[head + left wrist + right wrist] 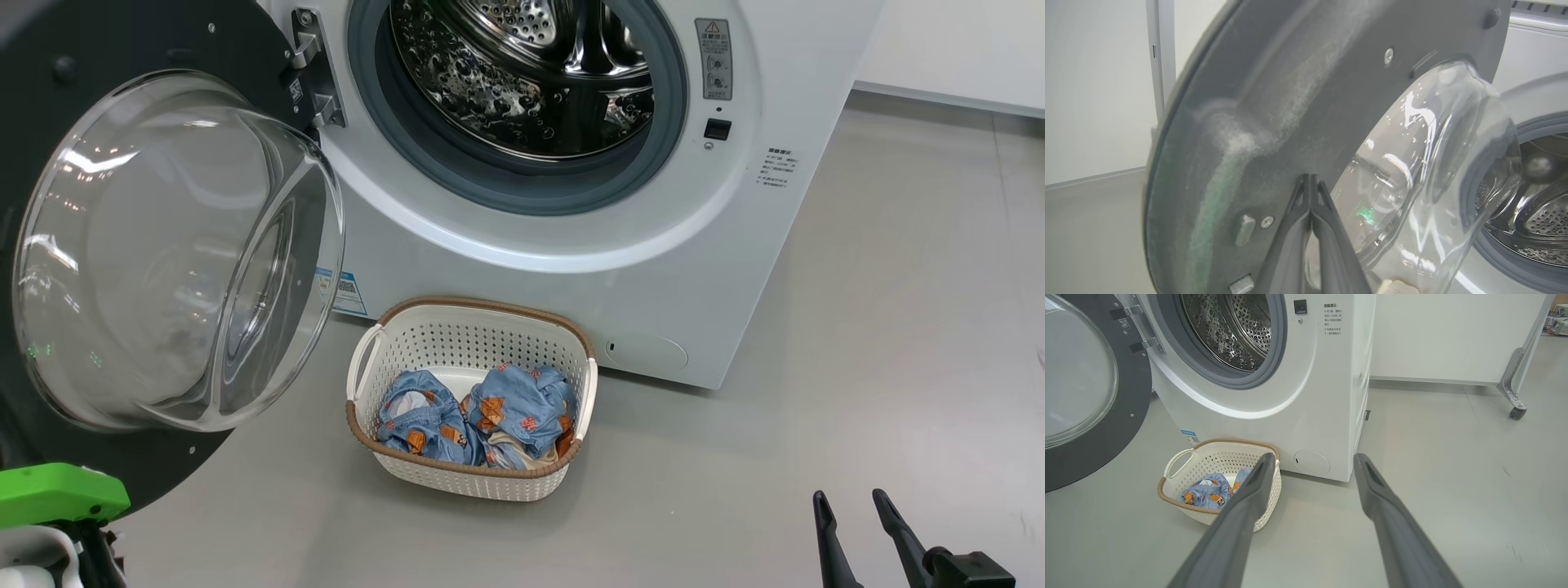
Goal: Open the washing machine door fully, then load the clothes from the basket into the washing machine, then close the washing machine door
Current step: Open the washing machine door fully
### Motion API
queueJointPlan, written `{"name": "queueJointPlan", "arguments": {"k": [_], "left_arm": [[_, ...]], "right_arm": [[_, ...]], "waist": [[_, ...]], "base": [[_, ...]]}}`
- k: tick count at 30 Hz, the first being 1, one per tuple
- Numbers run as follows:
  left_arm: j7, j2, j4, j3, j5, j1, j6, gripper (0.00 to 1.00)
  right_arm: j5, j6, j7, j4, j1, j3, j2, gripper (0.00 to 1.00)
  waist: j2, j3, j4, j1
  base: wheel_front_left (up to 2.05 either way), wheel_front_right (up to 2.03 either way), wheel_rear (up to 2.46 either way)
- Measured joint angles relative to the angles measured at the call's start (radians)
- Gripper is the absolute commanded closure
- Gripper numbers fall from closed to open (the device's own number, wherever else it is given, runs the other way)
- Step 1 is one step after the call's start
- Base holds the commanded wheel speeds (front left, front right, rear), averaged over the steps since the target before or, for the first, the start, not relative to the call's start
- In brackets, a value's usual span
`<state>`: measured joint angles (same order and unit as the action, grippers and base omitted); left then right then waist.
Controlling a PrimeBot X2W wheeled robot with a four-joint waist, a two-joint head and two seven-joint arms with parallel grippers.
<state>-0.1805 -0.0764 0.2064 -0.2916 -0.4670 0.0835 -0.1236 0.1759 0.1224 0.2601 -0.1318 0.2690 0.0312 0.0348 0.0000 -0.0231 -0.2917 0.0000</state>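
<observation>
The washing machine (pixel 653 269) stands with its steel drum (pixel 522 73) exposed. Its door (pixel 171 253) is swung out to the left, glass bowl facing me. In the left wrist view my left gripper (pixel 1310 177) is shut, its tips against the door's dark inner ring (pixel 1274 122) beside the glass. The basket (pixel 472 482) sits on the floor in front of the machine, holding blue clothes (pixel 482 416) with orange patches. My right gripper (pixel 851 498) is open at the lower right, empty, well right of the basket (pixel 1224 457).
Grey floor (pixel 816 392) spreads to the right of the machine. A white wall panel with a metal leg and caster (pixel 1515 404) stands at the far right. My green left wrist part (pixel 57 494) sits under the door.
</observation>
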Motion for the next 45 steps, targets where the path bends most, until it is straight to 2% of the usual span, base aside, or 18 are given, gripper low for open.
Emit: {"name": "queueJointPlan", "arguments": {"k": [7, 10, 12, 13, 14, 21, 26, 32, 37, 45], "left_arm": [[-0.020, 0.024, -0.150, 0.047, -0.010, 0.000, 0.013, 1.00], [-0.032, 0.025, -0.245, 0.085, -0.010, 0.000, 0.042, 0.81], [-0.032, 0.025, -0.275, 0.098, -0.009, -0.001, 0.049, 0.53], [-0.036, 0.025, -0.301, 0.107, -0.008, -0.001, 0.058, 0.22], [-0.038, 0.025, -0.328, 0.124, -0.008, -0.002, 0.074, 0.00], [0.004, 0.023, -0.415, 0.258, 0.007, -0.064, 0.157, 0.00], [0.022, 0.023, -0.441, 0.308, -0.046, -0.119, 0.210, 0.00], [0.016, 0.003, -0.411, 0.327, -0.026, -0.240, 0.221, 0.00], [-0.006, -0.002, -0.342, 0.289, -0.035, -0.331, 0.221, 0.00], [-0.042, -0.014, -0.263, 0.261, 0.000, -0.372, 0.221, 0.00]], "right_arm": [[0.021, 0.000, 0.000, -0.027, -0.024, 0.002, 0.000, 0.00], [0.029, 0.000, 0.000, -0.040, -0.037, 0.008, 0.003, 0.00], [0.033, 0.000, 0.000, -0.042, -0.041, 0.013, 0.006, 0.00], [0.035, 0.000, 0.000, -0.045, -0.045, 0.018, 0.009, 0.00], [0.035, 0.000, 0.000, -0.050, -0.053, 0.025, 0.012, 0.00], [0.050, 0.000, 0.000, -0.068, -0.098, 0.061, 0.041, 0.00], [0.054, 0.000, 0.000, -0.072, -0.111, 0.079, 0.059, 0.00], [0.053, 0.000, 0.000, -0.069, -0.154, 0.096, 0.081, 0.00], [0.051, 0.000, 0.000, -0.067, -0.176, 0.106, 0.091, 0.00], [0.047, 0.000, 0.000, -0.053, -0.181, 0.065, 0.109, 0.00]], "waist": [[0.0000, 0.012, 0.003, 0.0000], [0.0000, 0.018, 0.006, 0.0000], [0.0000, 0.020, 0.009, 0.0000], [0.0000, 0.022, 0.012, 0.0000], [0.0000, 0.023, 0.016, 0.0000], [0.0000, 0.028, 0.058, 0.0000], [0.0000, 0.029, 0.103, 0.0000], [0.0000, 0.021, 0.181, 0.0000], [0.0000, 0.011, 0.239, 0.0000], [0.0000, -0.004, 0.301, 0.0000]], "base": [[0.00, 0.00, 0.00], [0.00, 0.00, 0.00], [0.00, 0.00, 0.00], [0.00, 0.00, 0.00], [0.00, 0.00, 0.00], [0.00, 0.00, 0.00], [0.00, 0.00, 0.00], [0.00, 0.00, 0.00], [0.00, 0.00, 0.00], [0.00, 0.00, 0.00]]}}
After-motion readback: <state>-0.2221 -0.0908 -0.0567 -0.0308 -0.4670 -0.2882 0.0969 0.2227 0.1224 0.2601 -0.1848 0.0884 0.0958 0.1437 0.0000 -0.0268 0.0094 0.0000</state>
